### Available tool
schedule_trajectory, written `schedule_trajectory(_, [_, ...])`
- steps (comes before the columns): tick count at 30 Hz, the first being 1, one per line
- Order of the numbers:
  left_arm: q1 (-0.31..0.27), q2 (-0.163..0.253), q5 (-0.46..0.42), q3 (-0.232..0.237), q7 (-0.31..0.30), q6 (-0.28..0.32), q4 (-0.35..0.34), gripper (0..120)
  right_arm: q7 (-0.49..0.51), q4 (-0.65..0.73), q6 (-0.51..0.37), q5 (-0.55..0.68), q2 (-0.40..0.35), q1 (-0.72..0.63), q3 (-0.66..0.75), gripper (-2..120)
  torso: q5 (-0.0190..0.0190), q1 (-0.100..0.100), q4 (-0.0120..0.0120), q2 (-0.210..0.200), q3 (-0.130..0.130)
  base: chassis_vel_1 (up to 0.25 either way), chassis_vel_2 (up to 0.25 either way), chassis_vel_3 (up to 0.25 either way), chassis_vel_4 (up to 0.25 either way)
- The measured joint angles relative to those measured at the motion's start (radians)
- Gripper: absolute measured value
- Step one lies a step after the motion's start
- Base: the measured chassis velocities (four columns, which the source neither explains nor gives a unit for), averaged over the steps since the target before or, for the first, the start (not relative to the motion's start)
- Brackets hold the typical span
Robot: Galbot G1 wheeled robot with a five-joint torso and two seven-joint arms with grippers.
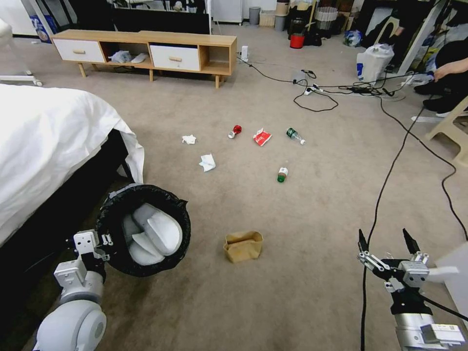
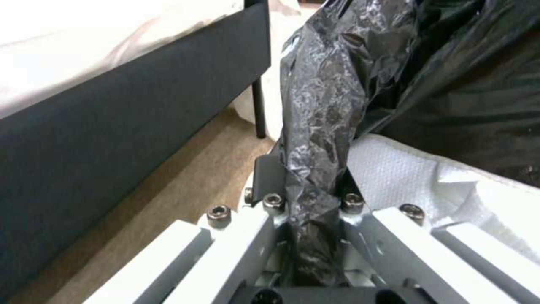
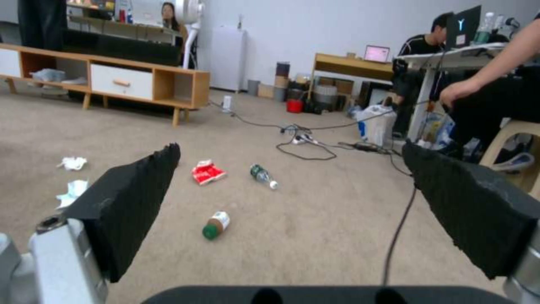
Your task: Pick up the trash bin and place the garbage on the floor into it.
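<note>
Beside the bed, the left gripper clamps the trash bin rim, tilted. Crumpled paper bag, tissues, can and bottles lie scattered on the carpet. Left wrist view: fingers pinch black liner, fingertips hidden. Right wrist view: right gripper spread wide, empty.

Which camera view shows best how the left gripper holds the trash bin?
The left wrist view: the left gripper is shut on the black bag at the trash bin rim. The head view shows the whole bin tilted at that gripper, with the grip hidden.
</note>
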Motion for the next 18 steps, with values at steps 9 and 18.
schedule_trajectory(9, [-0.001,0.000,0.000,0.000,-0.001,-0.001,0.000,1,0.000,-0.004,0.010,0.000,0.000,0.000,-0.001,100,0.0000,0.000,-0.0001,0.000,0.000,-0.172,0.158,0.167,-0.171])
schedule_trajectory(18, [-0.002,0.002,0.000,-0.003,-0.003,-0.001,-0.001,1,0.004,-0.020,0.064,-0.016,0.000,-0.002,-0.011,100,0.0000,0.000,-0.0001,0.000,0.000,-0.116,0.117,0.112,-0.112])
